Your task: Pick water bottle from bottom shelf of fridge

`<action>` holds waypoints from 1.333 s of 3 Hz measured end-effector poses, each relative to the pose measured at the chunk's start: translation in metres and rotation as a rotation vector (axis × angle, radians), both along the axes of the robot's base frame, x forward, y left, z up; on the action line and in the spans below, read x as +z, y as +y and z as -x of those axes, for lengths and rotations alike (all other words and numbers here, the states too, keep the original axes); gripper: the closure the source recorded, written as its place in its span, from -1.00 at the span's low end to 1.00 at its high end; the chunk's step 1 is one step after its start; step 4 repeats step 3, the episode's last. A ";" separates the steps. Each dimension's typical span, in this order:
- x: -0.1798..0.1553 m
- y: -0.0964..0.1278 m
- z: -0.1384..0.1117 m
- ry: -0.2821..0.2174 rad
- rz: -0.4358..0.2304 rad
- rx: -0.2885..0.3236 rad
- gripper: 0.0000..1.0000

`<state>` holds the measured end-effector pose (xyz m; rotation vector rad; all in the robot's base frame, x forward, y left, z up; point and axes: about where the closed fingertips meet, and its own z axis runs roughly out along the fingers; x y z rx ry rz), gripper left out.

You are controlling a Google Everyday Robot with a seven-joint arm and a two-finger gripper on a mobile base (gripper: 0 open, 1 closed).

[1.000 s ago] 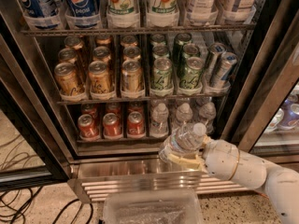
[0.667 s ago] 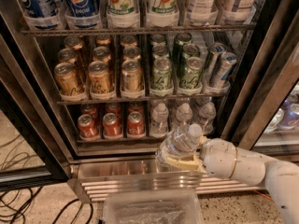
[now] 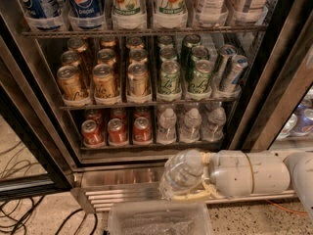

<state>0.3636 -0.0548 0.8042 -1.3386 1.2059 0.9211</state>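
Note:
My gripper [image 3: 195, 177] reaches in from the right, in front of the fridge's steel slatted base [image 3: 117, 192], and is shut on a clear ribbed water bottle [image 3: 180, 174]. The bottle lies tilted, its base down-left. It is outside the fridge [image 3: 29, 106], below the bottom shelf [image 3: 146, 145]. On that shelf three more water bottles [image 3: 190, 125] stand at the right and red soda cans [image 3: 117, 130] stand at the left.
Gold cans [image 3: 105, 80] and green cans [image 3: 188, 75] fill the rack above; large soda bottles [image 3: 80, 1] stand on the top rack. A clear plastic bin [image 3: 159, 219] sits below the gripper. Black cables [image 3: 19, 214] lie on the floor at the left. The door frame [image 3: 274, 92] slants at the right.
The gripper with the bottle has moved a little up and out, away from the bottom shelf, now in front of the steel base. The view has not shifted.

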 end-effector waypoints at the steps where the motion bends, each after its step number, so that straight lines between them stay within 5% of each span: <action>1: 0.013 0.006 0.042 -0.045 0.073 0.063 1.00; 2: 0.035 0.009 0.067 -0.145 0.086 0.030 1.00; 4: 0.038 0.009 0.069 -0.153 0.085 0.024 1.00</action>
